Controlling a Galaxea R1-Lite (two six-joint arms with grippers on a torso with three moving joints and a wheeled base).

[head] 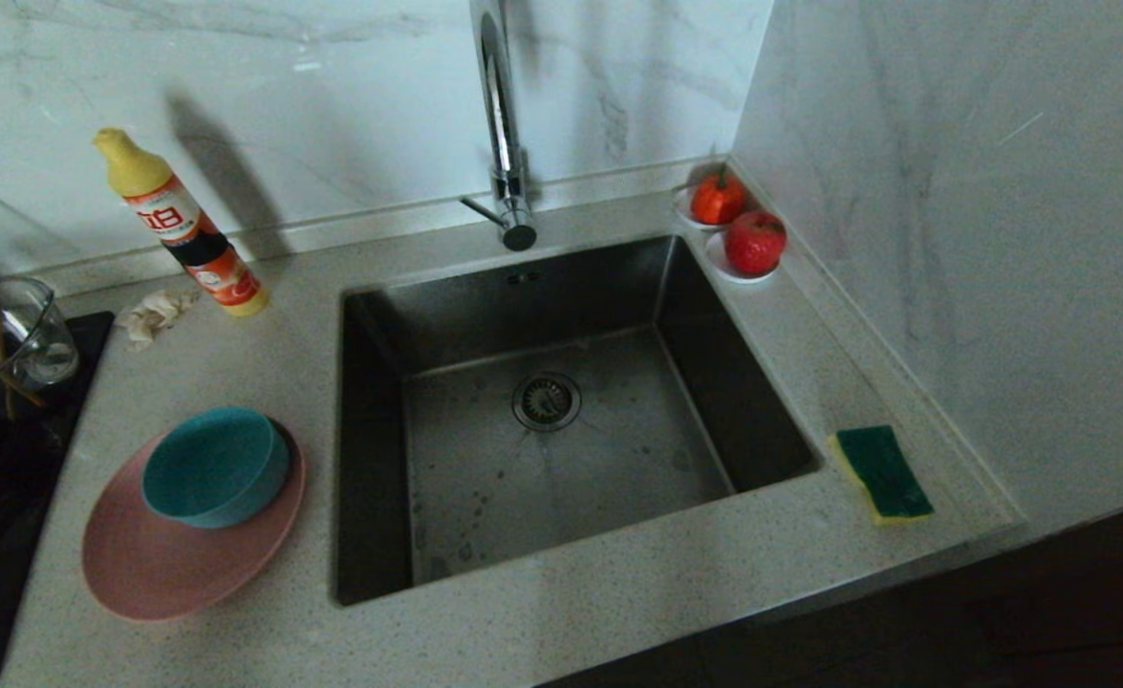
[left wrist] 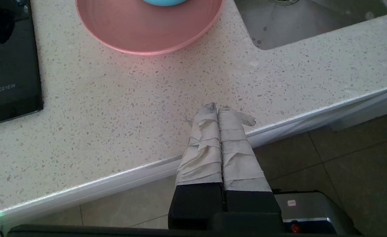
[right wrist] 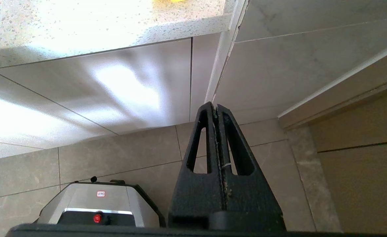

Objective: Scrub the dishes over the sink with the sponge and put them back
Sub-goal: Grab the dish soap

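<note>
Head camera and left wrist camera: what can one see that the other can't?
Only the head view shows the faucet, the sponge, the soap bottle and the two red fruits. Only the left wrist view shows the left gripper, shut and empty by the counter's front edge, and the floor. Both show the pink plate, the blue bowl, the sink and the counter.

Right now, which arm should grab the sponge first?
Right. The sponge lies on the counter right of the sink; the right gripper waits shut below that edge.
</note>
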